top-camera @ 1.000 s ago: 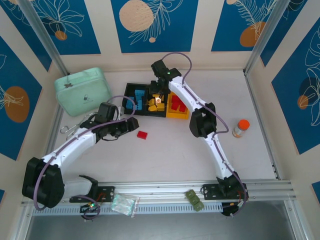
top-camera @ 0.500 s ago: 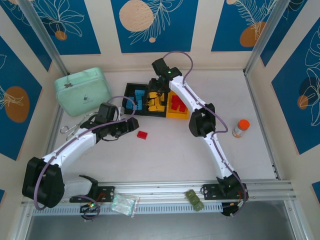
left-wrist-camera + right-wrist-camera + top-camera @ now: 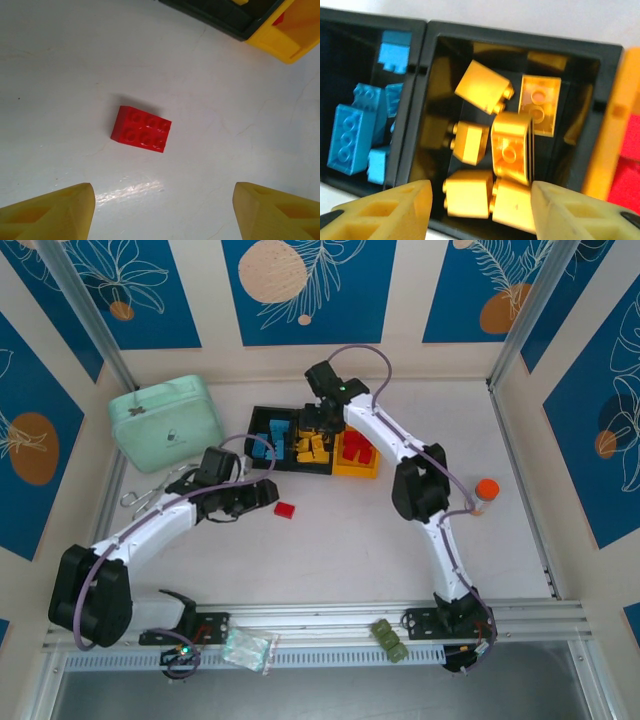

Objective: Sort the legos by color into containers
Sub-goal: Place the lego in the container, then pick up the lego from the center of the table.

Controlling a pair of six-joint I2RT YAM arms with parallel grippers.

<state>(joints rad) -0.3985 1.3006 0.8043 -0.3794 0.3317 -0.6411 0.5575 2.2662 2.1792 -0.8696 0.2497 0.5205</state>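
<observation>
Left gripper (image 3: 160, 214): yellow fingers spread wide, empty, above white table (image 3: 60, 60). Small red plastic studded brick (image 3: 141, 128) lies flat, studs up, just ahead of fingertips, apart from yellow plastic bin (image 3: 295, 37).

Right gripper (image 3: 480, 210): fingers parted, empty, over middle black plastic bin (image 3: 520, 41) of yellow bricks (image 3: 510, 150).

Risk: pads catching corners could spin or skid red brick on slick surface.

Long axis: side to side in left wrist view, slightly skewed from closing line.

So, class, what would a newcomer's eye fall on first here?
The lone small red studded plastic brick on the white table, just ahead of the open left end effector. Then the row of joined plastic bins further back, holding blue bricks, yellow bricks and red bricks separately, the right end effector over the yellow.
</observation>
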